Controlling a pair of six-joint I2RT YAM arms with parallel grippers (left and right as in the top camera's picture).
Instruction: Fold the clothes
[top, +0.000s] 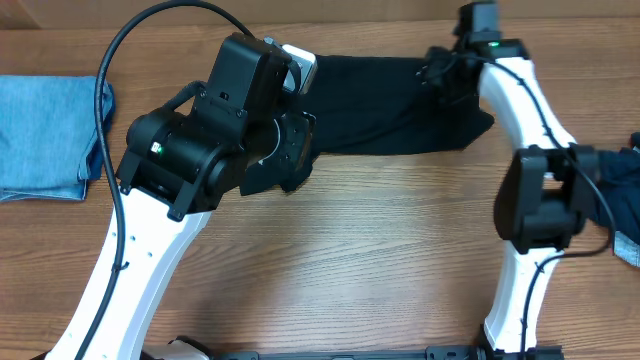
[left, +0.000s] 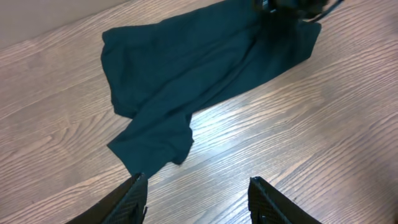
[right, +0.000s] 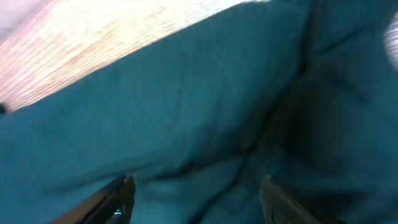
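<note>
A dark teal garment (top: 390, 105) lies spread across the far middle of the wooden table, one narrow end trailing toward the front left (left: 155, 140). My left gripper (left: 198, 202) is open and empty, hovering just in front of that trailing end; the arm covers it in the overhead view. My right gripper (right: 196, 199) is open, low over the garment's right end (right: 205, 112), with cloth between the fingers; whether it touches is unclear. In the overhead view it sits at the garment's far right (top: 440, 70).
A folded light-blue cloth (top: 45, 135) lies at the left edge. A blue garment (top: 625, 205) lies at the right edge behind the right arm. A black cable (top: 110, 80) arcs over the left side.
</note>
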